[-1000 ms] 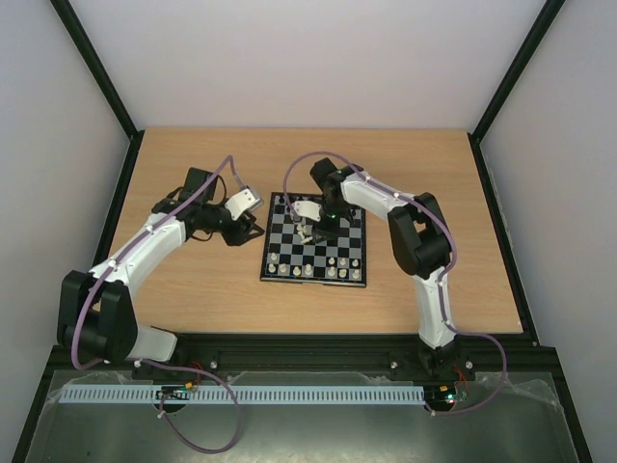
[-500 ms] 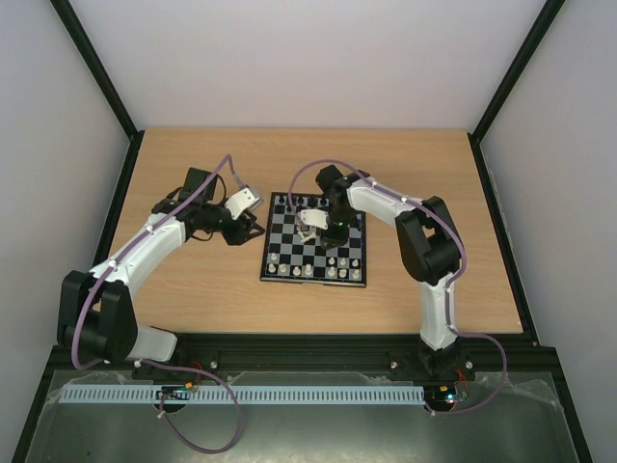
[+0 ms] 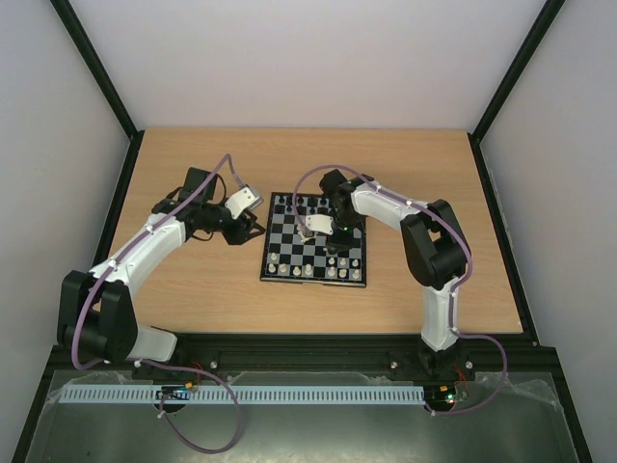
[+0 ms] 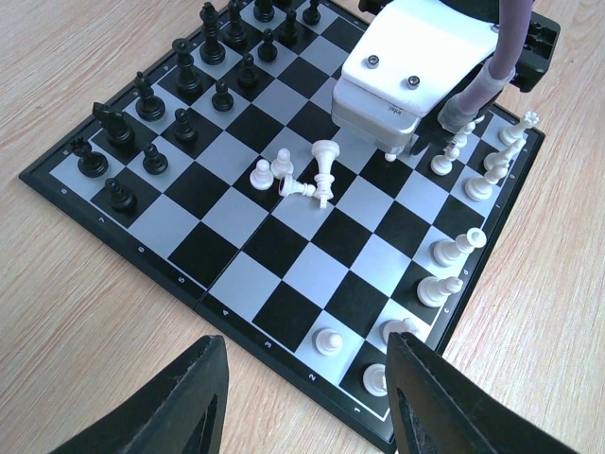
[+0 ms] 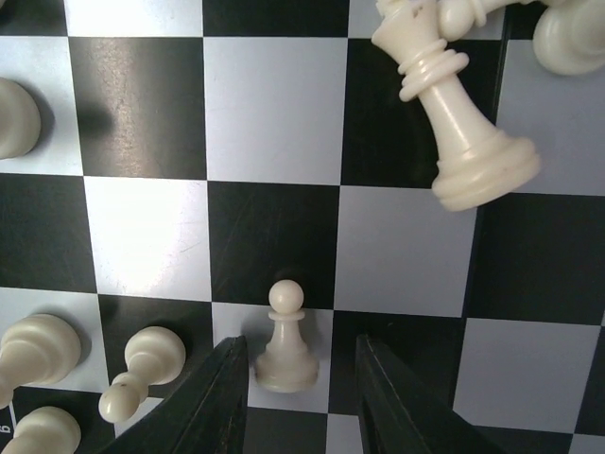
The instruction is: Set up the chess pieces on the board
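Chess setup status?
Black pieces look set in two rows. Right pincer, open, straddles a standing white pawn. Remaining: a cluster of white pieces mid-board, two toppled, and gaps in white's pawn row. Left pincer open, off the board.

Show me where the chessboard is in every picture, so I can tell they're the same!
Top external: the board sits in the middle of the table.
Left wrist: the board fills most of the picture, turned cornerwise.
Right wrist: the board fills the whole picture, very close up.
Shared landmark: the white pieces lined along one edge: near edge from above, right side in left wrist, left side in right wrist.
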### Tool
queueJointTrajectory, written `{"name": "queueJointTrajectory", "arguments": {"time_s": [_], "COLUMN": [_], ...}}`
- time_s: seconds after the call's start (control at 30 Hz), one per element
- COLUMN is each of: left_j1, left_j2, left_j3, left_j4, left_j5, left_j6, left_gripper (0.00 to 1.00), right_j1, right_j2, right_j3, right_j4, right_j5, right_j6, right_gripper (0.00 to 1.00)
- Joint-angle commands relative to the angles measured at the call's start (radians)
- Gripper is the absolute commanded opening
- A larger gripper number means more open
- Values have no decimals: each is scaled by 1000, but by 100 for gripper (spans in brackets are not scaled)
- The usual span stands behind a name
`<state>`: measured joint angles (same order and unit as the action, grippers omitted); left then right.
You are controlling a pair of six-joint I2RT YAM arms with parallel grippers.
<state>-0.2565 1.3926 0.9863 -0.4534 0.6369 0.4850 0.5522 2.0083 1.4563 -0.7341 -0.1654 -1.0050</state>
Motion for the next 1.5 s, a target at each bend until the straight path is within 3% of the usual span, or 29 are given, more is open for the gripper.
{"name": "queueJointTrajectory", "arguments": {"time_s": [0.0,0.23,0.7,0.87,1.0,1.1,1.33,1.47], "left_j1": [7,7,7,10,20,21,19,12], "left_j2": [-2,3,12,45,103,144,227,261], "left_j3": [-5,-5,2,21,13,0,-67,-71], "left_j4": [13,18,52,153,294,410,674,687], "left_j5": [27,29,34,55,172,262,425,442], "left_j6": [-8,-12,-70,-307,-610,-757,-1019,-1039], "left_gripper": [49,49,50,52,56,56,54,53], "right_j1": [8,20,25,22,20,20,20,20], "right_j2": [-12,-17,-69,-98,-108,-111,-122,-118], "right_j3": [-28,-39,-105,-48,37,98,159,172], "right_j4": [-38,-22,38,30,-1,-15,20,25], "right_j5": [16,15,49,-26,-156,-242,-326,-330], "right_j6": [-9,1,10,146,319,430,582,600], "right_gripper": [31,28,12,11,11,11,11,11]}}
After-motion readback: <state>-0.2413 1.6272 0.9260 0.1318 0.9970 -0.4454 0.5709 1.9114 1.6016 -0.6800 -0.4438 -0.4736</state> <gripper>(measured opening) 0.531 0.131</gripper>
